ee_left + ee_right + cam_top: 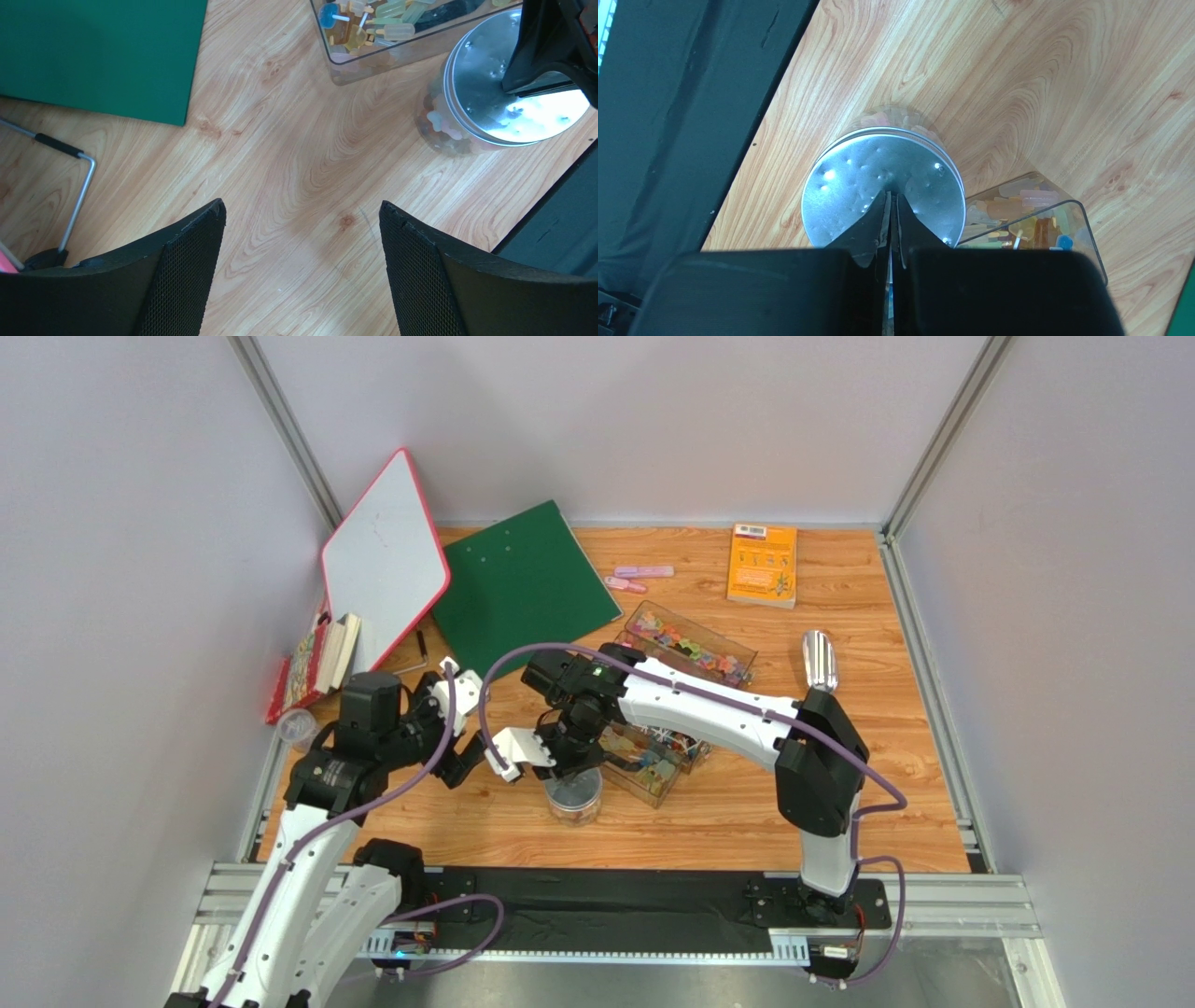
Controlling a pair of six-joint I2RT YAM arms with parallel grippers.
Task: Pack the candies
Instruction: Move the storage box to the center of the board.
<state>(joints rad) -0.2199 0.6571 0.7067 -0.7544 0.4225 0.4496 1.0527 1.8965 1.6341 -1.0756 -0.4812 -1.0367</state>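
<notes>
The candies (687,647) lie in a clear box at mid-table and in a second clear box (652,756) nearer me. A small clear jar (575,795) holding candies stands left of that box, capped by a round metal lid (857,182). My right gripper (892,197) is shut, its tips resting on the middle of the lid with nothing between them. In the left wrist view the lid (491,91) and the boxed candies (372,17) show at upper right. My left gripper (302,210) is open over bare wood, left of the jar, holding nothing. In the top view it (491,721) sits beside the right gripper (575,756).
A green board (519,581) and a red-edged whiteboard (382,553) lean at the back left. An orange booklet (763,564) and pink strips (638,574) lie at the back. A metal scoop (818,661) rests right of the boxes. Books (316,661) and a cup (295,728) sit at the left.
</notes>
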